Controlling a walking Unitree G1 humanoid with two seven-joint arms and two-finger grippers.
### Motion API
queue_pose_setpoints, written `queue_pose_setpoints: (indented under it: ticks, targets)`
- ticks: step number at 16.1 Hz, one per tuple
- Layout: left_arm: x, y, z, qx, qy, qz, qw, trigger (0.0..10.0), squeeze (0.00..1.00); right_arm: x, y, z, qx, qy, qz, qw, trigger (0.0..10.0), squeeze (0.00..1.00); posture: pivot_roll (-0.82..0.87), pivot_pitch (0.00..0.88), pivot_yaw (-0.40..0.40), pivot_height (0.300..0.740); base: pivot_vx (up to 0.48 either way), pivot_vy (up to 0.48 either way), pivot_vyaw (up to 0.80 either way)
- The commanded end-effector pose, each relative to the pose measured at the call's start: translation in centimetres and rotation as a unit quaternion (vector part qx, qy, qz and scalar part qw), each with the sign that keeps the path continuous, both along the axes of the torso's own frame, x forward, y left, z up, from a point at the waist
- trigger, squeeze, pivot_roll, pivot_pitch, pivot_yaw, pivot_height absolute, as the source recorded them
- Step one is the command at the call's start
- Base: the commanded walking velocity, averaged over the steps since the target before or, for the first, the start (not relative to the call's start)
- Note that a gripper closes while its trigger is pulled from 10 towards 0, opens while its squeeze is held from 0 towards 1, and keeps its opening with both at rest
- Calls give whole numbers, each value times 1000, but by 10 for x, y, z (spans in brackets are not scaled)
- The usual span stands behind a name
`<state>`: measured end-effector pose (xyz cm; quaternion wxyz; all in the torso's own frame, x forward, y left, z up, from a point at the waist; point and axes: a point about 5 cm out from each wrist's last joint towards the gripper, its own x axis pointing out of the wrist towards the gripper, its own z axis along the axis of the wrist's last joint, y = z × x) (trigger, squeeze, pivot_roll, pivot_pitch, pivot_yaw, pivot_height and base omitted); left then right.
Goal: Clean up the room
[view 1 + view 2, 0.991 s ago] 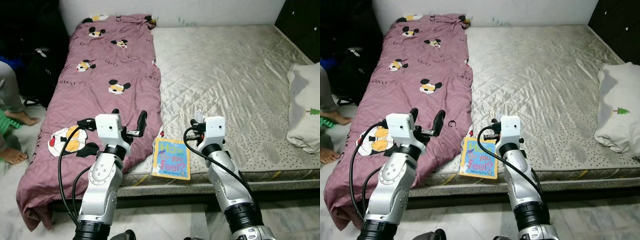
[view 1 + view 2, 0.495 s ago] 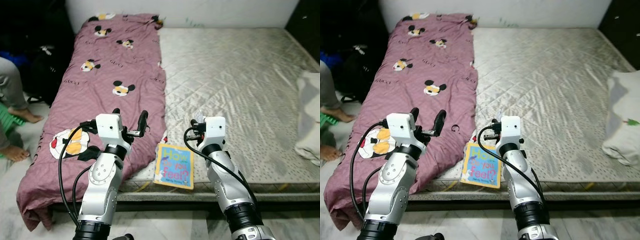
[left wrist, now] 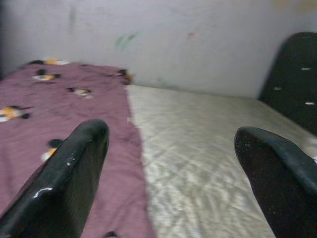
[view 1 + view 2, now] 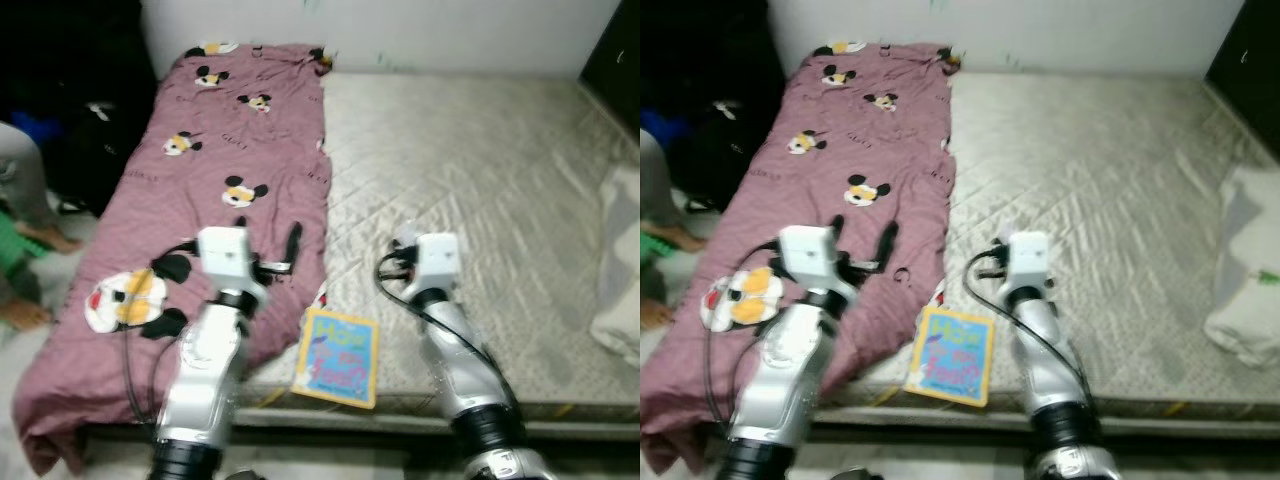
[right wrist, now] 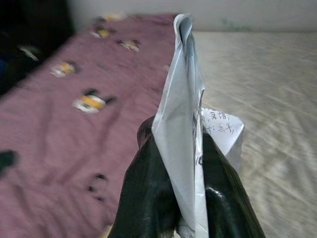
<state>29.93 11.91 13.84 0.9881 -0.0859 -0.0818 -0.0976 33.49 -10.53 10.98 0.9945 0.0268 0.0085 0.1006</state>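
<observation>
A colourful children's book lies at the near edge of the grey quilted mattress, partly over the side, between my two arms. My left gripper hovers open over the maroon Mickey Mouse blanket; its fingers stand wide apart with nothing between them. My right gripper is shut on a folded white paper wrapper that sticks up from the fingers. In the left eye view this gripper is held high above the mattress, to the right of the book.
A white pillow lies at the bed's right edge. A person's leg and foot are on the floor at the left, beside a black bag and something green. A white wall runs behind the bed.
The camera has shifted and blurred, so the bed sits differently in the picture. Both arms have moved a little; the left stays open and the right stays shut on the paper.
</observation>
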Motion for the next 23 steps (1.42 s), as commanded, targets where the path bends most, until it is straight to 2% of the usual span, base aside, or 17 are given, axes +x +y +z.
queue_pose_setpoints:
  ticks: [1,5,14,17,23]
  targets:
    - [1,-11,1,0,5,-9,1000,10000,0,-1,-12,-3,-6,4,-15,1000,10000,0,-32,122,5,740,0,0,0]
    - [2,-14,-1,3,9,-12,1000,10000,0,-1,-12,-3,-2,4,-14,1000,10000,0,-32,125,6,740,0,97,0]
    - [4,-15,0,-2,11,-13,1000,10000,0,0,-9,-5,-12,6,-5,1000,10000,0,-34,122,5,740,0,480,0]
    - [4,-15,0,-3,10,-12,1000,10000,0,0,-9,-5,-13,7,-2,1000,10000,0,-35,120,5,740,0,480,765]
    - [5,-14,0,-3,9,-9,1000,10000,0,1,-9,-7,-10,14,0,1000,10000,0,-37,107,5,740,0,480,0]
